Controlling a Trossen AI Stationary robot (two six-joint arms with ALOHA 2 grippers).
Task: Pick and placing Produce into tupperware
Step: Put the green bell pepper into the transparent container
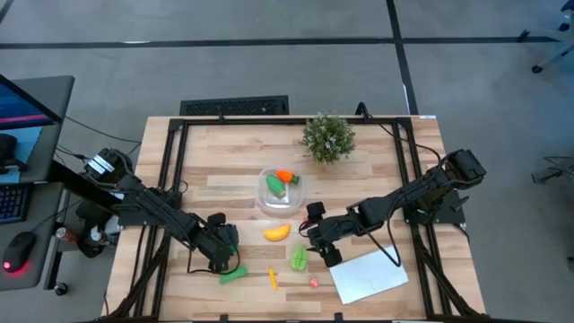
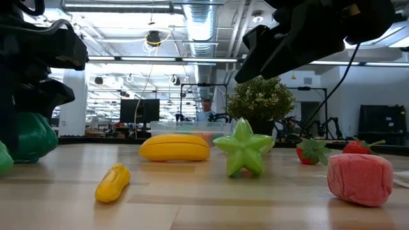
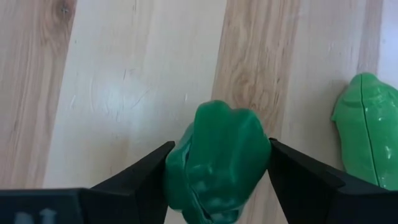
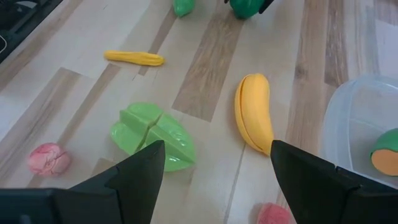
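Near the table's middle: clear tupperware [image 1: 280, 190] holding a carrot [image 1: 285, 176] and a green piece [image 1: 275, 186].
At 7 o'clock, left gripper [image 3: 217, 163] pinches a green pepper [image 3: 216, 163]; right gripper [image 4: 214, 165] gapes empty over banana [image 4: 254, 112] and green starfruit [image 4: 152, 132].

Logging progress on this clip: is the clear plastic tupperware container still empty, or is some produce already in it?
Not empty. The clear tupperware container holds a green piece and an orange carrot.

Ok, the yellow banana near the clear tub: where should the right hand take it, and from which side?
Grip the banana across its thick middle, coming straight down from above. It lies flat on the table, long and narrow, so open fingers fit over its short width. Both flanks look free; the star fruit and tub sit apart.
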